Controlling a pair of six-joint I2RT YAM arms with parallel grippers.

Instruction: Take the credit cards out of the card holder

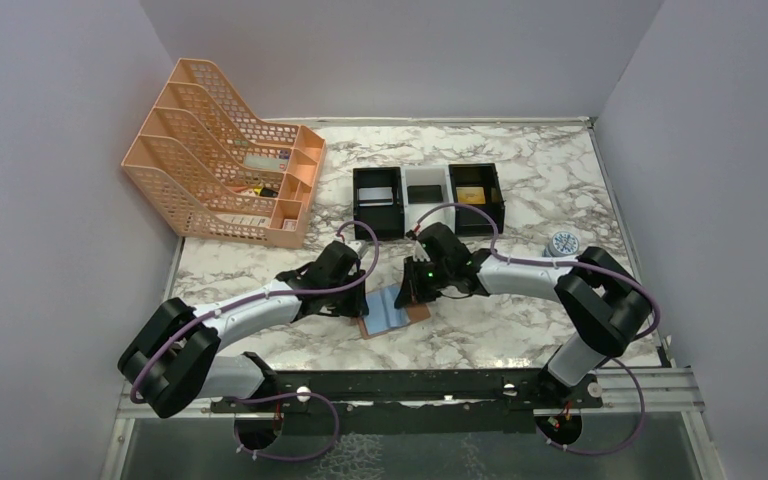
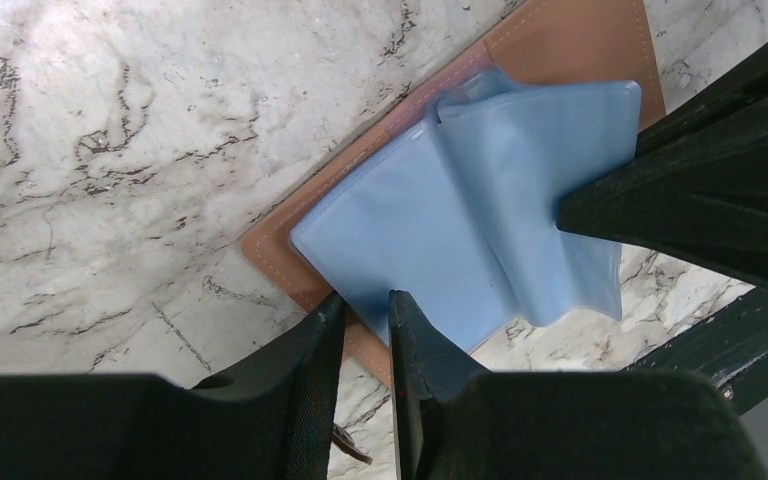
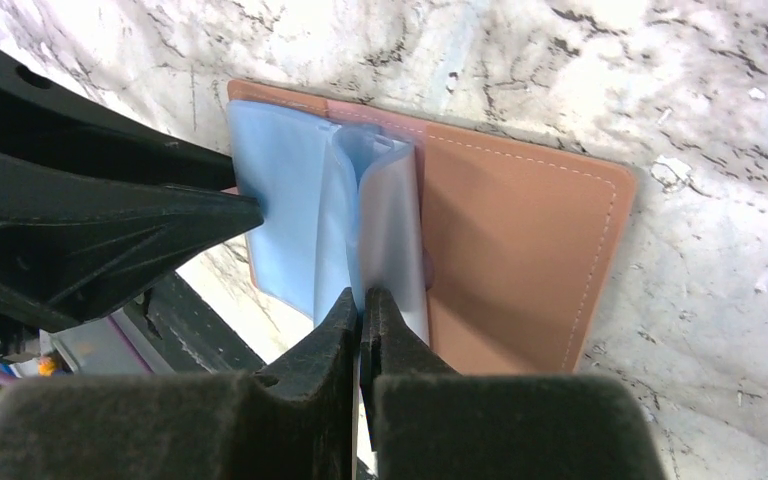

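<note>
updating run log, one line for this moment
left hand: fingers apart over card holder edge; right hand: pinching blue sleeve; sleeves: no card showing

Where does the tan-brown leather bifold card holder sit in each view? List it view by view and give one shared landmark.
Top external: the tan-brown leather bifold card holder lies open just below the picture's centre.
Left wrist: it fills the upper right of centre and runs to the top edge.
Right wrist: it sits at the centre, with its bare leather half on the right.
Shared landmark: its pale blue lining sleeve, raised in a fold.
</note>
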